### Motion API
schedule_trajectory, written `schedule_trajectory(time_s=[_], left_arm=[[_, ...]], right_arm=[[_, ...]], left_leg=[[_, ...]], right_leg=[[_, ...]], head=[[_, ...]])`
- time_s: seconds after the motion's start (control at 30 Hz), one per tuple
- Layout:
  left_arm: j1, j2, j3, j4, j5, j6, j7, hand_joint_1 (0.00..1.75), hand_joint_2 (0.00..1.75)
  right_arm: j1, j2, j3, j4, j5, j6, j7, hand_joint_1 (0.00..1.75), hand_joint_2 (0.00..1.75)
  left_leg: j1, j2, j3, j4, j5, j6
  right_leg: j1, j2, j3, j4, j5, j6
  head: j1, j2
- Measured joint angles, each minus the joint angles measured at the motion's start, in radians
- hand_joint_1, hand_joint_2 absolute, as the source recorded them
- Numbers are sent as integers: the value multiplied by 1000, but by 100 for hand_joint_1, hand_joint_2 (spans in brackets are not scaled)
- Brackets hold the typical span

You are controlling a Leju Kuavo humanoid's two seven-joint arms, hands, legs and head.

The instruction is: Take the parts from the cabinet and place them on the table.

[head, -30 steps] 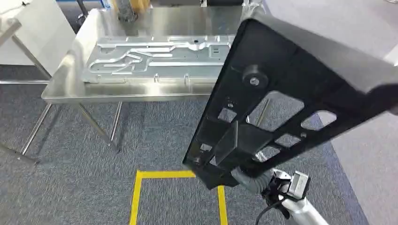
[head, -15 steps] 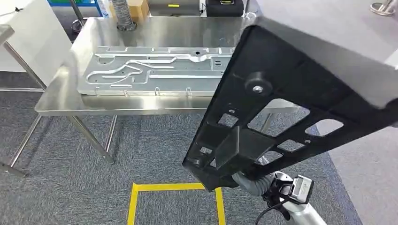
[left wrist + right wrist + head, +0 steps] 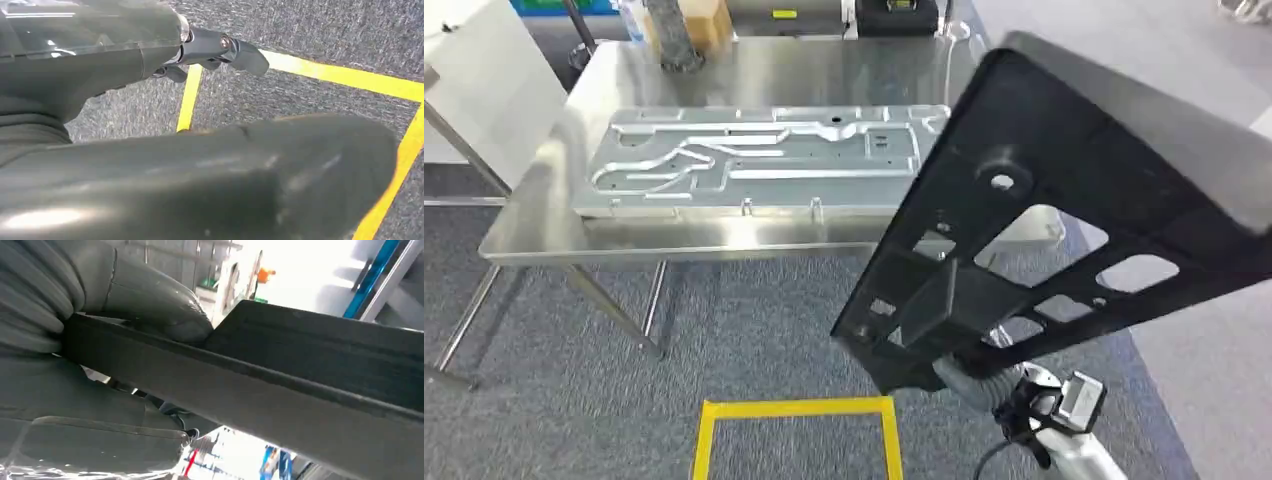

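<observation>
At the near right, the right hand [image 3: 100,365] grips a large black perforated plastic panel [image 3: 1064,220] (tilted) before the steel table [image 3: 724,240]; left hand [image 3: 150,100] empty, fingers apart.

The tabletop [image 3: 824,65] is brushed, shiny steel, and the plate [image 3: 754,160] on it is duller machined metal. The black part [image 3: 1064,230] looks matt plastic. The floor [image 3: 754,330] is rough grey carpet.

Bright, even light glares off the steel table [image 3: 724,235]; both wrist views blur.
</observation>
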Motion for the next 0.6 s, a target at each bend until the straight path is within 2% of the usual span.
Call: schedule_trajectory(time_s=[0.03, 0.07, 0.13, 0.17, 0.2, 0.23, 0.27, 0.3, 0.33, 0.37, 0.4, 0.43, 0.5, 0.53, 0.57, 0.6], left_arm=[[-2, 0, 0, 0, 1, 1, -1, 0, 0], [-3, -1, 0, 0, 3, 1, -1, 0, 0], [-3, -2, 0, 0, 3, 0, -2, 0, 0], [2, -2, 0, 0, 4, 1, -2, 0, 0], [5, -2, 0, 0, 7, 1, -2, 0, 0], [7, -2, 1, 0, 9, 1, -2, 0, 0], [7, -2, 1, 0, 11, 1, -2, 0, 0], [7, -2, 2, 0, 13, 1, -2, 0, 0], [7, -2, 2, 0, 13, 2, -2, 0, 0], [9, -2, 4, 0, 14, 2, -2, 0, 0], [8, -3, 5, 0, 14, 3, -2, 0, 0], [9, -3, 5, 0, 15, 4, -2, 0, 0], [10, -3, 6, 0, 15, 4, -2, 0, 0], [11, -5, 6, 0, 14, 4, -2, 0, 0], [10, -5, 6, 0, 13, 4, -2, 0, 0], [9, -5, 6, 0, 13, 4, -3, 0, 0]], right_arm=[[-3, 0, -7, 0, -1, 0, 0, 175, 175], [-8, 0, -14, 2, -1, 1, 0, 175, 175], [-11, 0, -26, 7, 0, 2, 0, 175, 175], [-11, 0, -31, 12, 0, 2, 0, 175, 175], [-11, 0, -34, 16, 1, 2, 0, 175, 175], [-13, 0, -38, 21, 2, 1, 0, 175, 175], [-16, 0, -43, 26, 3, 1, 1, 175, 175], [-20, 0, -48, 30, 6, 0, 1, 175, 175], [-24, 0, -52, 34, 11, -1, 2, 175, 175], [-30, 0, -54, 40, 17, -5, 3, 175, 175], [-37, 0, -58, 48, 25, -13, 4, 175, 175], [-41, 2, -61, 54, 37, -25, 5, 175, 175], [-57, 3, -78, 71, 55, -53, 12, 175, 175], [-73, 8, -91, 88, 64, -69, 18, 175, 175], [-95, 13, -105, 106, 71, -82, 21, 175, 175], [-116, 20, -123, 127, 85, -108, 26, 175, 175]], left_leg=[[2, 0, -7, 31, -10, -4], [3, 0, -44, 97, -31, -11], [6, 1, -131, 226, -83, -16], [6, 1, -176, 280, -107, -14], [6, 1, -199, 288, -104, -11], [6, 1, -199, 255, -80, -8], [6, 1, -184, 192, -37, -6], [6, 1, -158, 105, 24, -6], [6, 1, -136, 22, 95, 4], [-1, 0, -140, 14, 95, 6], [-5, 1, -135, 10, 85, 13], [-7, 0, -135, 5, 93, 21], [-1, -2, -117, -6, 88, 32], [1, -3, -103, -15, 88, 37], [1, -2, -94, -19, 83, 43], [2, -2, -89, -20, 76, 44]], right_leg=[[0, -2, 12, -3, -4, -5], [0, -3, 18, -3, -10, -10], [4, -2, 26, -3, -22, -13], [5, -1, 34, -3, -30, -13], [6, 2, 43, -3, -37, -13], [6, 4, 54, -3, -46, -12], [6, 4, 68, -3, -56, -10], [6, 4, 84, -3, -67, -7], [5, 4, 94, -4, -79, -3], [8, 5, 105, 0, -87, 2], [7, 7, 97, -6, -90, 9], [5, 7, 105, -8, -90, 15], [7, 8, 102, 11, -80, 24], [2, 4, 85, 48, -75, 27], [2, 5, 42, 115, -72, 29], [1, 6, -10, 187, -89, 34]], head=[[1, 0], [0, 0], [0, 0], [0, 0], [0, 0], [0, 0], [0, 0], [0, 0], [0, 0], [1, 0], [0, 0], [0, 0], [0, 0], [0, 0], [0, 0], [0, 0]])
